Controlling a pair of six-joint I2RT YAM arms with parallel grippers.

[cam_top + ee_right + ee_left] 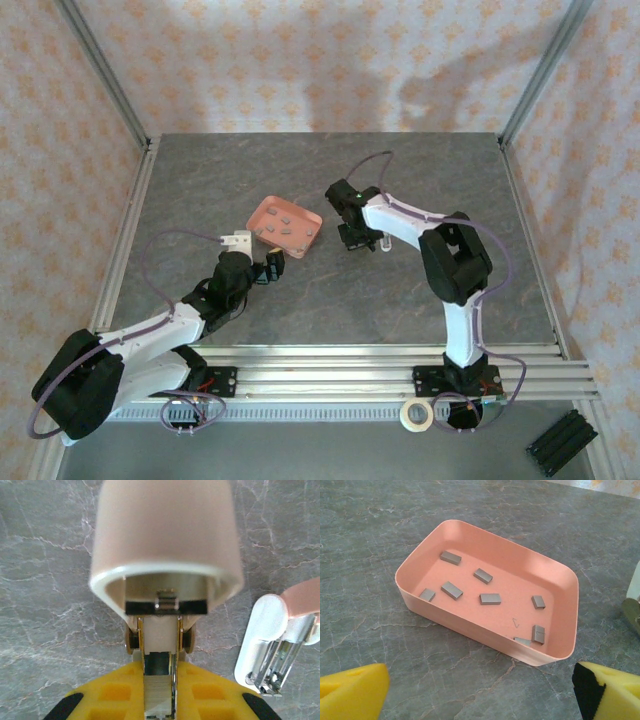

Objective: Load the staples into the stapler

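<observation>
Nearest, along the bottom of the overhead view: a roll of tape (417, 414) and a black block (562, 441), both below the rails and off the grey worktop (400, 300).

Further up, left of centre: left claw (270, 268), spread wide, aimed up and right at the salmon-pink tray (258, 212), just short of its near corner and not touching. Through the left wrist camera, one yellow pad (355, 690) in each lower corner of the frame, bare worktop between them, nothing gripped. Just beyond, mid-frame: the tray flat on the stone, and inside it the staples (490, 598). Roughly eight short dull-grey strips, scattered loose over the tray floor, most lying apart, two close together by the lower-right wall. All of them ahead of the spread pads, with the tray's near wall in between.

Right of the tray, near the centre of the overhead view: right claw (352, 238), pointed down at the worktop, near the tray's right rim but apart from the staples. Through the right wrist camera, at the bottom edge: yellow fingers (215, 695) pressed in from both sides, pinching the stapler (165, 535) by its metal rail. Above the pinch, the pink, white-rimmed cover tipped up toward the lens, blurred. At lower right of that frame: a small pink-and-white object (267, 645) with metal prongs, lying on the worktop just beside the stapler, clear of the fingers.

Farthest, across the top: patterned wall (300, 60).
</observation>
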